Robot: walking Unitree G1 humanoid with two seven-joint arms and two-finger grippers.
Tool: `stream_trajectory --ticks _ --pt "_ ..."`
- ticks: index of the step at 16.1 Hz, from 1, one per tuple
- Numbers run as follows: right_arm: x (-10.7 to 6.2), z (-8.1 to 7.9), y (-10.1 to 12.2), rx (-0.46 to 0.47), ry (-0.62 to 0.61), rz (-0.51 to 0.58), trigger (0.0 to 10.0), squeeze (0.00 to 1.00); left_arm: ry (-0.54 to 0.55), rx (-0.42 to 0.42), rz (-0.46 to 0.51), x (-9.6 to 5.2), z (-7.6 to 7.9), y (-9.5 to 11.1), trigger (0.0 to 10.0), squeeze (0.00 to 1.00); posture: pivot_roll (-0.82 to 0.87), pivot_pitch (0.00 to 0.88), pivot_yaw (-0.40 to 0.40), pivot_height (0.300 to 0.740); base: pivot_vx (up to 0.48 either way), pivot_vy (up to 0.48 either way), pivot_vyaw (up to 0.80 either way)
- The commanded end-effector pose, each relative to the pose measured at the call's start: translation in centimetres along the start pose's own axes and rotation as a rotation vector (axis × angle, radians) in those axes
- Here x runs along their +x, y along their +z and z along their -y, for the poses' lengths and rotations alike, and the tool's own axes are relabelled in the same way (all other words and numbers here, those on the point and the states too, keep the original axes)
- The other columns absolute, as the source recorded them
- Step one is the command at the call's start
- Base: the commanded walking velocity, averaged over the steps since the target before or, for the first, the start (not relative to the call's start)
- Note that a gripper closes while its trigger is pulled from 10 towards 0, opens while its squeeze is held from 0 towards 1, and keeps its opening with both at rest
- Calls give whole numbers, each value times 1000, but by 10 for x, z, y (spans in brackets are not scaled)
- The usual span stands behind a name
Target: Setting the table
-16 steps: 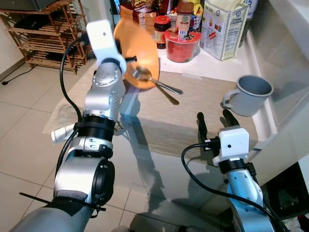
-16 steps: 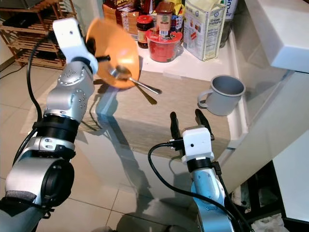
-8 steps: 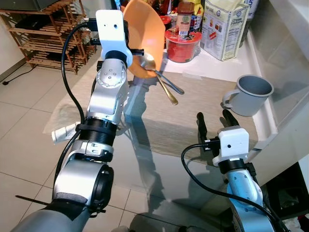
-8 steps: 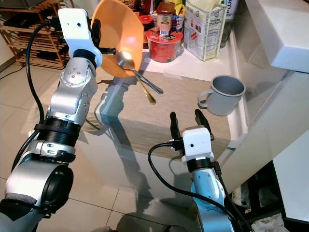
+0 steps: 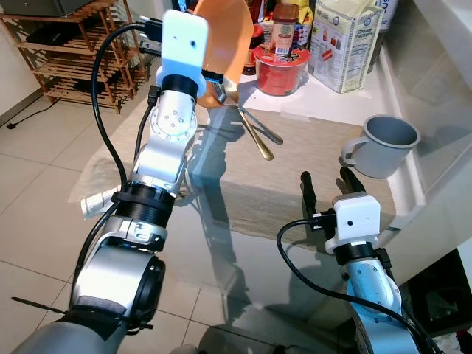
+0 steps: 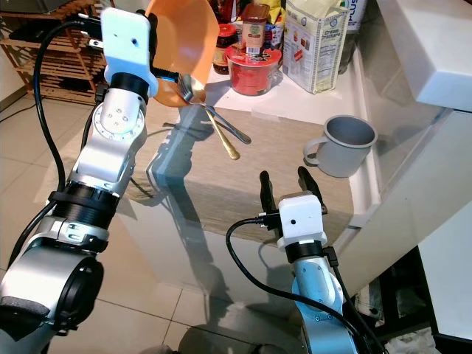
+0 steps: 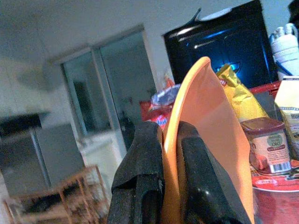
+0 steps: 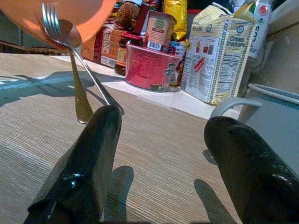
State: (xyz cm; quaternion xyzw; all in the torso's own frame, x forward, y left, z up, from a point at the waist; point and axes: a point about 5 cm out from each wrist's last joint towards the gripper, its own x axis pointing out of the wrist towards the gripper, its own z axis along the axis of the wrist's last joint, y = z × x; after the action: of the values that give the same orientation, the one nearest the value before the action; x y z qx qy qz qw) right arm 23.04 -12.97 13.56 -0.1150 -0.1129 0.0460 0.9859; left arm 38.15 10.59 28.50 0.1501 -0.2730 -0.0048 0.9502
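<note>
My left gripper (image 7: 170, 140) is shut on the rim of an orange plate (image 5: 230, 35), which it holds high over the far left of the table, tilted nearly upright. A fork (image 8: 51, 18) and a gold-handled spoon (image 5: 258, 140) lean from the plate's lower edge, their handle ends down on the beige woven mat (image 5: 295, 177). A grey mug (image 5: 383, 144) stands at the mat's right end. My right gripper (image 5: 330, 184) is open with nothing in it, low at the table's front edge, just left of the mug.
A red tub (image 5: 279, 70), a white carton (image 5: 341, 44) and several jars crowd the back of the table. A white counter ledge (image 6: 428, 51) overhangs on the right. A wooden rack (image 5: 74, 51) stands on the tiled floor at the left.
My left arm has raised the orange plate and tipped it more upright. The fork and spoon slid to its lower edge and now lean down to the mat. The right arm has not moved.
</note>
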Motion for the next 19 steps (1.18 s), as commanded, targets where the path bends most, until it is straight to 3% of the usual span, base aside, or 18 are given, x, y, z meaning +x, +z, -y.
stream_trajectory --ticks 1,6,8,9,11,16,19 --pt "-1 -1 -4 -3 7 -26 10000 0 17 44 103 2 -2 16 0 0 1 0 50 740 0 0 0" --pt "-2 0 -4 -5 6 -28 10000 0 7 173 212 -1 2 23 0 0 1 0 50 740 0 0 0" --pt "-2 -1 -4 -5 6 -30 10000 0 14 170 203 -1 2 21 0 0 -1 0 51 740 0 0 0" --pt "-2 -1 -5 -5 5 -30 10000 0 30 137 154 0 -1 14 0 0 -1 0 51 740 0 0 0" --pt "-2 0 -4 -5 3 -28 10000 0 45 170 178 0 -3 15 0 0 -1 0 51 740 0 0 0" --pt "-2 0 -4 -6 3 -29 10000 0 54 294 312 -4 -2 26 0 0 -3 0 52 740 0 0 0" --pt "-2 -1 -5 -5 4 -30 10000 0 67 257 265 -2 -4 20 0 0 -2 0 51 740 0 0 0"
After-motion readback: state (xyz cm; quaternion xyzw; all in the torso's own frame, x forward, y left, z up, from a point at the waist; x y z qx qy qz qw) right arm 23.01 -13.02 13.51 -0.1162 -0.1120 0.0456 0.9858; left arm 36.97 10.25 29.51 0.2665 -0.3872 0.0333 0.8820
